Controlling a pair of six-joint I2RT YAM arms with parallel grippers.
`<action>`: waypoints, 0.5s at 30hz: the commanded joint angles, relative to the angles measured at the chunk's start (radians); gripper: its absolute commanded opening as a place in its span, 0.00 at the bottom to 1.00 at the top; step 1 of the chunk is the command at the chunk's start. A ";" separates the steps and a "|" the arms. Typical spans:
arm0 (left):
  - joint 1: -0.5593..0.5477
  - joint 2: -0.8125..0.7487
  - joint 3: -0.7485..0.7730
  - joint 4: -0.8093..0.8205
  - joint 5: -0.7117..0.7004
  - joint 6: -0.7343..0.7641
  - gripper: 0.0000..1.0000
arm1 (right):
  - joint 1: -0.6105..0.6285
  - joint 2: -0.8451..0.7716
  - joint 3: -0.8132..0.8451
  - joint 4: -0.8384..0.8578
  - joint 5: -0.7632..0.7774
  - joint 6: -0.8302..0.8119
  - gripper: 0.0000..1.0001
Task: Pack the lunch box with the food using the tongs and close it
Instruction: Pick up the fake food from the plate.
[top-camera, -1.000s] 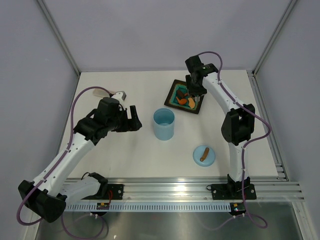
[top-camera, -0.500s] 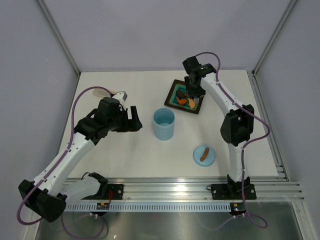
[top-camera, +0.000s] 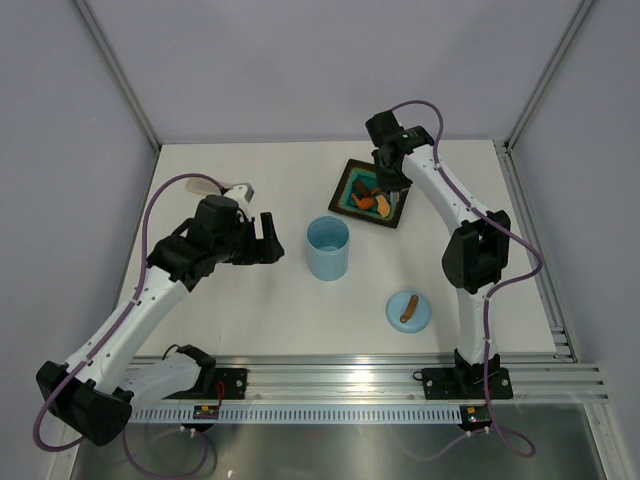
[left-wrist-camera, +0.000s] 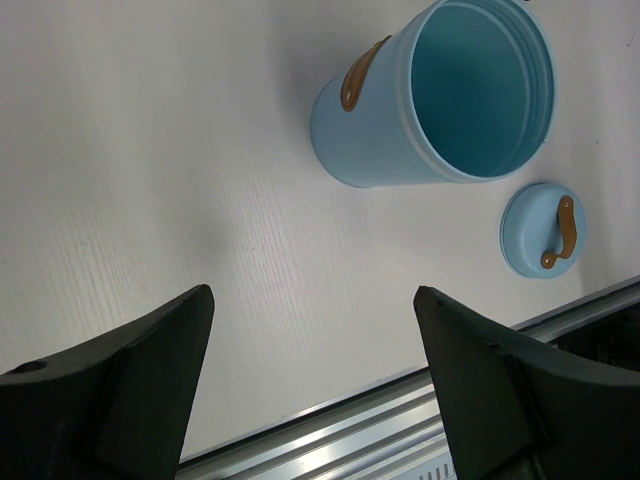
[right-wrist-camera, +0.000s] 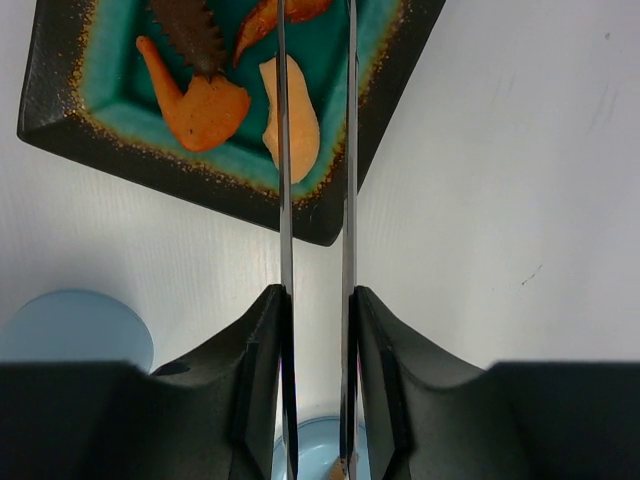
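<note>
The lunch box (top-camera: 328, 248) stands open and upright mid-table; the left wrist view shows it (left-wrist-camera: 440, 95) with nothing inside. Its round lid (top-camera: 408, 310) lies apart, nearer the right arm's base, brown bar up. Orange and brown food (right-wrist-camera: 205, 105) lies on the square teal plate (right-wrist-camera: 50, 100) behind the box. My right gripper (right-wrist-camera: 318, 295) is shut on the tongs (right-wrist-camera: 283, 150). Their two silvery arms run nearly parallel over the plate's near corner and leave the frame, so their tips are hidden. My left gripper (left-wrist-camera: 312, 292) hovers open and empty left of the lunch box.
The plate (top-camera: 352, 168) sits at the back right, under my right gripper (top-camera: 390, 180). My left gripper (top-camera: 268, 238) is about a hand's width from the lunch box. A metal rail (top-camera: 350, 375) runs along the near table edge. Grey walls close in the back and sides.
The right gripper's jaws have drawn closer, squeezing the tongs' arms together, and the wrist has shifted slightly back over the plate. The left arm has not moved.
</note>
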 joint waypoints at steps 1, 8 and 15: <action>0.003 -0.028 -0.008 0.032 0.004 0.012 0.86 | 0.008 -0.101 -0.022 0.015 0.048 0.021 0.19; 0.003 -0.046 -0.019 0.031 -0.016 0.008 0.86 | 0.009 -0.195 -0.119 0.064 0.046 0.044 0.15; 0.004 -0.037 -0.024 0.037 -0.019 0.006 0.86 | 0.008 -0.238 -0.184 0.088 0.043 0.056 0.15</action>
